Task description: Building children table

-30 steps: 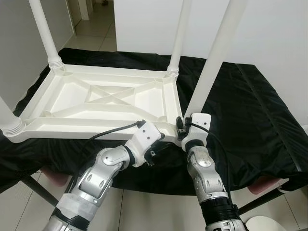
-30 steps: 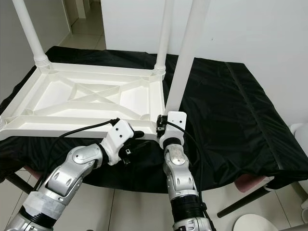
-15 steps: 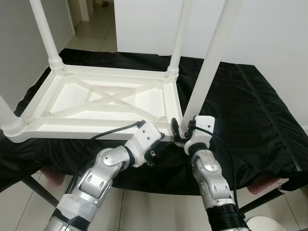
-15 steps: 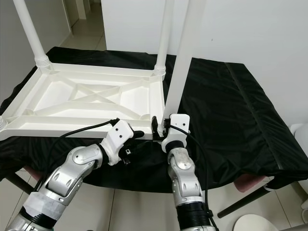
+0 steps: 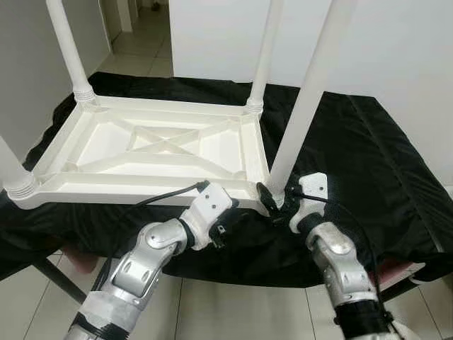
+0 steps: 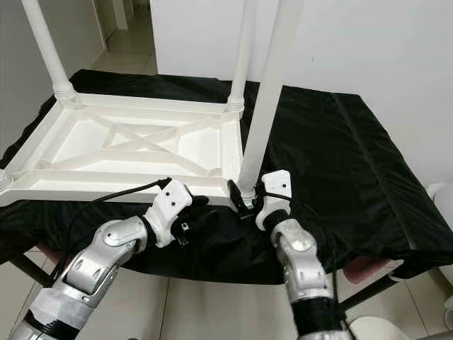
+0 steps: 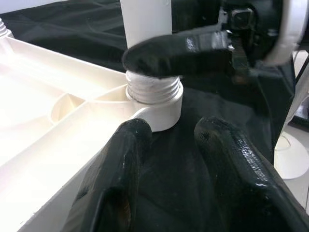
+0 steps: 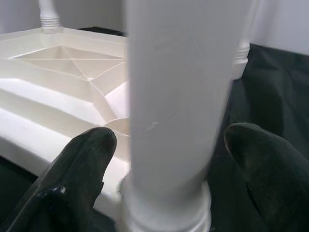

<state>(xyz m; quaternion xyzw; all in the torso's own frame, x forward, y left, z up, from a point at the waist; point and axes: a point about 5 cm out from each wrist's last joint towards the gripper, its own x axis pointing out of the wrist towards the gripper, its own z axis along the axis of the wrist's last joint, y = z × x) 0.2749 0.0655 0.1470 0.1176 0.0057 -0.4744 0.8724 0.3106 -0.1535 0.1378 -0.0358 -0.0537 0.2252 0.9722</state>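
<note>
right gripper (image 8: pixel 164 159): fingers spread either side of the near right leg, just above its threaded base; in the right wrist view a gap shows on each side, contact cannot be told
right fingers (image 8: pixel 79 169): one toward the tabletop side, the other toward the cloth side; leg stands between them
left gripper (image 7: pixel 166 145): fingers spread, nothing between them, pointing at the corner socket from the near side, just short of it
left fingers (image 7: pixel 120 164): low beside the tabletop's near rim, over black cloth
leg (image 5: pixel 306 106): white, upright, top end seated in the near right corner socket; thread ring visible above the socket
socket (image 7: pixel 159 108): round white collar at the tabletop corner; a right finger crosses just above it in the left wrist view
tabletop (image 5: pixel 141 142): white plastic, upside down, ribbed underside with X bracing facing up, lying on the cloth
other legs (image 5: pixel 69 49): three more upright at the far left, far right and near left corners
cloth (image 5: pixel 368 156): black, covers the work surface under the tabletop
floor (image 5: pixel 233 312): light tiles below the arms
</note>
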